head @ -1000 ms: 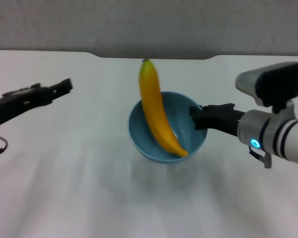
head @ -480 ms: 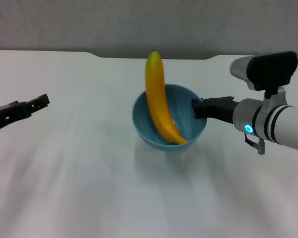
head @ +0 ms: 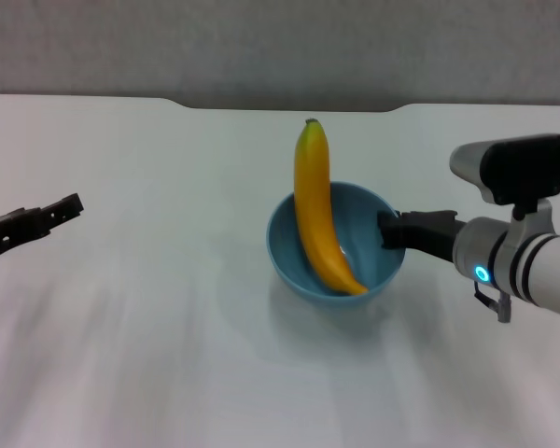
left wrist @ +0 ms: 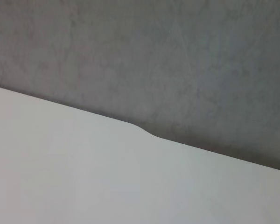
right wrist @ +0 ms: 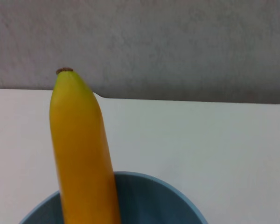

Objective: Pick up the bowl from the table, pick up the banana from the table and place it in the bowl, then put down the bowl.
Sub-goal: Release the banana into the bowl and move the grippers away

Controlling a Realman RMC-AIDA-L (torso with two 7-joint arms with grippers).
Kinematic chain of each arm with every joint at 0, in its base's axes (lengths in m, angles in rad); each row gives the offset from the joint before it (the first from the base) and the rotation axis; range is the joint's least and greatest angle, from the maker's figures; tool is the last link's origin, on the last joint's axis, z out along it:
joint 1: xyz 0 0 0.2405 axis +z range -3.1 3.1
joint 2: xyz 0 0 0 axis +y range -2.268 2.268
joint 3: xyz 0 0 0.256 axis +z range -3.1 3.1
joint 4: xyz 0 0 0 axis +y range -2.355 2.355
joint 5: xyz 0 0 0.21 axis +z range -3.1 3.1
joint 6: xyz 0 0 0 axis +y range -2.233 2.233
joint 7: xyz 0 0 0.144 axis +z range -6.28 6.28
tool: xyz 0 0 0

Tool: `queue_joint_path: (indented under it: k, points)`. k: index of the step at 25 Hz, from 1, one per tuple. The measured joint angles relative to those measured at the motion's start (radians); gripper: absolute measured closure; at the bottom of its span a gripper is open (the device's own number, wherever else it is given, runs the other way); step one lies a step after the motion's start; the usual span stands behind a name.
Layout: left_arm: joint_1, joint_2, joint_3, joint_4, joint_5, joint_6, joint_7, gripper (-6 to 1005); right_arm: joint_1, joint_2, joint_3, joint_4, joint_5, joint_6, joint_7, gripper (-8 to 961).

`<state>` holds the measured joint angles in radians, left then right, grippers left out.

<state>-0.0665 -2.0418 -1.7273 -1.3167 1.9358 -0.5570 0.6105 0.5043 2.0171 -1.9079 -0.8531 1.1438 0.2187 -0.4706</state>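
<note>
Scanning from the left: the left gripper (head: pixel 63 206) sits low at the far left over the table (head: pixel 168 327), well apart from the bowl (head: pixel 303 271). It has withdrawn outward over the last 1 second and carries nothing; whether its fingers are apart or together cannot be told.

At centre, the banana (head: pixel 319 210) lies in the bowl, lower end against the inner wall and greenish tip projecting over the far rim. Placement appears complete.

At right, the right gripper (head: pixel 390 231) is clamped on the bowl's right rim. The bowl has shifted rightward and lower in the head view across the last 2 frames, which suggests descent toward the table. Whether its base already touches the table cannot be told.

Remaining step, as judged: seat the bowl, then release it. Risk: the overhanging banana may tip the bowl on release.
</note>
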Motion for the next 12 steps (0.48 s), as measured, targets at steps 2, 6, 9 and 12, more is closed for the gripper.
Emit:
queue_joint_path:
  k: [2,6,9,12]
  points:
    - [0.001,0.0,0.0,0.002,0.0,0.001,0.0,117,-0.008,0.0,-0.006,-0.001,0.003,-0.001,0.001,908]
    - [0.002,0.0,0.0,0.009,0.0,0.003,0.0,117,-0.024,-0.002,-0.022,-0.001,0.031,-0.001,-0.003,908]
    - [0.002,0.0,0.0,0.019,0.0,0.004,0.003,117,-0.036,-0.004,-0.023,0.001,0.035,-0.006,-0.005,908]
    - [0.002,-0.001,0.0,0.028,0.0,0.005,0.012,117,-0.038,-0.005,-0.023,0.005,0.036,-0.009,-0.005,907]
